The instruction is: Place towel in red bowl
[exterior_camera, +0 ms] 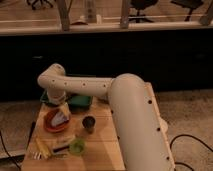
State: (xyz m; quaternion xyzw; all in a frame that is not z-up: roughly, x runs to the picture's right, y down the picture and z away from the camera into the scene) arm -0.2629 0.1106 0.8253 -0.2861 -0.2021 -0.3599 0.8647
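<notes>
A red bowl (50,124) sits on the left of the wooden table (102,147). A pale towel (60,118) lies in the bowl, bunched toward its right side. My gripper (63,108) hangs at the end of the white arm, just above the bowl's right rim and over the towel. The arm's wrist hides most of the gripper.
A green tray (79,102) stands at the back of the table behind the bowl. A dark cup (88,123) stands in the middle. A small green cup (76,146) and yellow items (44,148) lie near the front left. The large white arm covers the table's right side.
</notes>
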